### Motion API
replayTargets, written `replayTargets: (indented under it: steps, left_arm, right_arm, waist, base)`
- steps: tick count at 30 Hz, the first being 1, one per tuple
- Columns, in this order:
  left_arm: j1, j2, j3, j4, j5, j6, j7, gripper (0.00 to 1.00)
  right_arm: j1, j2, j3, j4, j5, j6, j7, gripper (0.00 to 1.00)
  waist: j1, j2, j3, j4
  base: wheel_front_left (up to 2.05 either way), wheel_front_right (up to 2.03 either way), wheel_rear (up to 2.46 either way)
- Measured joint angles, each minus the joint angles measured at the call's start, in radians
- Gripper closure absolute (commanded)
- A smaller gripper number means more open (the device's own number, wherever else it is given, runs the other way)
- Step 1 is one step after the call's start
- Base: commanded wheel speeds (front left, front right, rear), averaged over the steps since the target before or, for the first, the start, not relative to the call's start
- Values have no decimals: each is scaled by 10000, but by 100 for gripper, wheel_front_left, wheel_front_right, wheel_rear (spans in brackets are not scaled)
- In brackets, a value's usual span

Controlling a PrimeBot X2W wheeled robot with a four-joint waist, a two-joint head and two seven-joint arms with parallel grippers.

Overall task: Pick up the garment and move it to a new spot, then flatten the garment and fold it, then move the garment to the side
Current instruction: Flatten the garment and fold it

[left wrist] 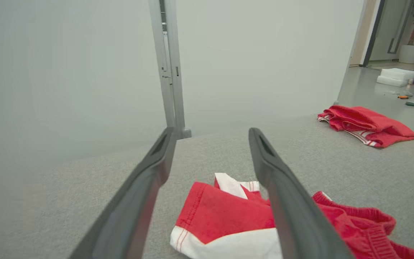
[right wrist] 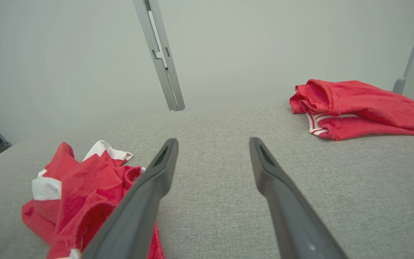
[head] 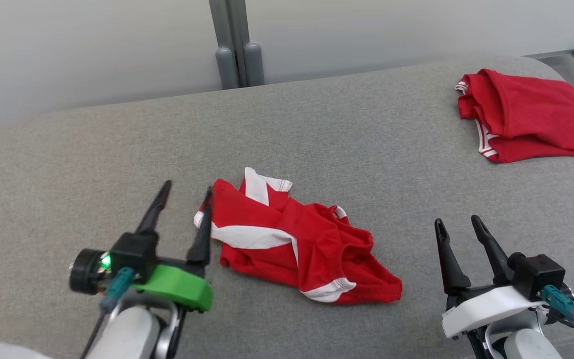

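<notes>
Surface [head: 366, 149] under inspection is grey woven padding. Its far edge curves along a pale wall [head: 92, 45], with a grey post [head: 237, 45] standing at that edge near the middle. At far left, a wide stretch of bare padding runs from the near edge to the wall. Left gripper [head: 189, 188] stands over this stretch, fingers spread wide with nothing pinched between them. Its inner finger lies at the left border of the garment [head: 292, 239]; contact cannot be confirmed. Garment is red with white bands, crumpled and partly folded on itself. It lies on the padding left of centre, toward the near edge, with one white-trimmed corner pointing toward the wall. In the left wrist view its white-banded corner sits low between the spread fingers. Right of the garment, a broad band of bare padding separates it from the right gripper [head: 456, 221], which is well apart from the cloth, fingers likewise spread and holding nothing. Beyond that gripper, toward the far right corner, a second red cloth [head: 526, 114] with white striped trim lies loosely folded, its right side reaching the edge of the head view.
</notes>
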Motion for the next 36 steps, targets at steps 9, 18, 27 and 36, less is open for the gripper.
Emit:
replayTargets:
  steps: [9, 18, 27, 36]
  left_arm:
    - [2169, 94, 2805, -1034, 366, -146, -12, 0]
    - [3171, -589, 4215, -1262, 1045, -1371, -13, 0]
    - [3230, -1214, 5009, -1095, 1662, -1927, -13, 0]
    - [3189, -1503, 5265, -1003, 2077, -2220, -13, 0]
  right_arm:
    - [244, -63, 111, 52, 0, 0, 0, 0]
    - [371, -226, 336, 58, 23, 0, 0, 0]
    - [402, -571, 1774, 500, 589, 0, 0, 0]
    - [-181, -995, 3674, 1818, 1030, 0, 190, 0]
  waist:
    - [0, 0, -316, 449]
    - [0, 0, -498, 881]
    - [0, 0, -599, 1200]
    - [0, 0, -475, 1426]
  base:
    - [0, 0, 0]
    - [0, 0, 0]
    - [0, 0, 0]
    - [0, 0, 0]
